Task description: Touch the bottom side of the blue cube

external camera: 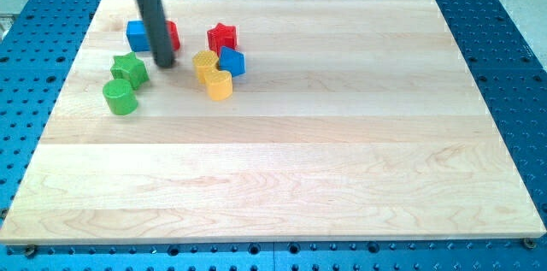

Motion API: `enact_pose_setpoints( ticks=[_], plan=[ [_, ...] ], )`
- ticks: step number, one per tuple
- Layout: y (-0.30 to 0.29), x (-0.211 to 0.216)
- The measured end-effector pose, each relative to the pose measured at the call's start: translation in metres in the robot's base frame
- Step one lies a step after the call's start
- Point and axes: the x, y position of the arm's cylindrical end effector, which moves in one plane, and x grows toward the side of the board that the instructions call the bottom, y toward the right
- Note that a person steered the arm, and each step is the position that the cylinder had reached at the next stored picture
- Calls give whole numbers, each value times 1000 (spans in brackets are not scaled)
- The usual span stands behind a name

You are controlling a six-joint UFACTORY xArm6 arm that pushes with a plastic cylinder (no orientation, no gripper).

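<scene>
The blue cube point(138, 35) sits near the board's top left corner, partly hidden by my rod. A red block point(173, 35) shows just right of the rod, shape unclear. My tip point(165, 65) rests on the board just below and to the right of the blue cube's bottom side, a small gap apart. A green star block point(129, 69) lies left of the tip, and a green cylinder point(120, 97) below that.
To the right stands a cluster: a red star block point(222, 36), a blue block point(232, 61), a yellow block point(205, 64) and a yellow heart block. The wooden board point(299, 168) lies on a blue perforated table.
</scene>
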Motion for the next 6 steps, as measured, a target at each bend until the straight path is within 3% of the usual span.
enact_pose_setpoints(
  ticks=[3,5,6],
  plan=[
    [-26,-9],
    [-82,-64],
    [-58,-78]
  ],
)
